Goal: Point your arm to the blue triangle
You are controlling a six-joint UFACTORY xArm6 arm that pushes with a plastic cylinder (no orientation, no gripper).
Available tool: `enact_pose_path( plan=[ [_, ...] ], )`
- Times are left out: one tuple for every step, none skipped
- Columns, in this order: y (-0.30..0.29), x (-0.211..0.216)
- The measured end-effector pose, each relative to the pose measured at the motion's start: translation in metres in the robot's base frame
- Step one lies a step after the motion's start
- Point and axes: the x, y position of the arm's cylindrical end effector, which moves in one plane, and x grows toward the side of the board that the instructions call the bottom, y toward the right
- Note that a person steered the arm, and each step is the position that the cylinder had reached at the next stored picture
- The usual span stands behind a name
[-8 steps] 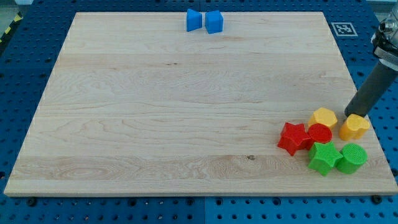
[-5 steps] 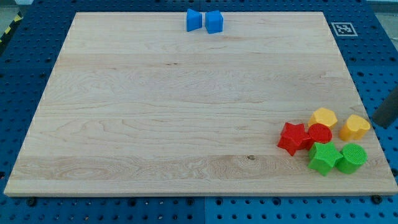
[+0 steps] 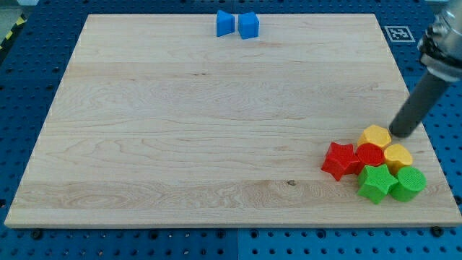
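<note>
Your rod comes in from the view's upper right, and my tip (image 3: 398,134) rests on the wooden board (image 3: 180,144) just beside the upper right edge of the yellow hexagon block (image 3: 375,136); whether it touches that block cannot be told. There are no jaws to report: the arm ends in the plain dark rod only.

The blue triangle (image 3: 226,23) sits at the view's top edge of the board, slightly left of centre. Its shape reads as a wedge narrowing in the middle, so the outline is not fully clear. The blue cube (image 3: 248,24) stands just beside it on the view's right, almost touching. My tip is well apart from both, across the board toward the lower right.

The other 6 blocks form 1 tight cluster in the view's lower right:
- yellow hexagon block at the top of the cluster
- a second yellow block (image 3: 398,154), rounded, shape unclear, just below and right of the hexagon, touching it
- red round block (image 3: 370,154) between the 2 yellow blocks and the red star (image 3: 340,159), which lies at the cluster's left
- green star (image 3: 375,183) below the red round block
- green round block (image 3: 408,182) just right of the green star, touching it

A blue pegboard table (image 3: 29,72) surrounds the board. A black-and-white marker tag (image 3: 397,32) lies off the board's upper right corner.
</note>
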Motion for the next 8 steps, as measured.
enact_pose_path(
  plan=[
    [-0.009, -0.055],
    [-0.028, -0.114],
    [-0.066, -0.182],
    [-0.113, -0.247],
    [-0.143, -0.277],
    [-0.144, -0.275],
    [-0.218, -0.275],
    [-0.261, -0.278]
  ],
)
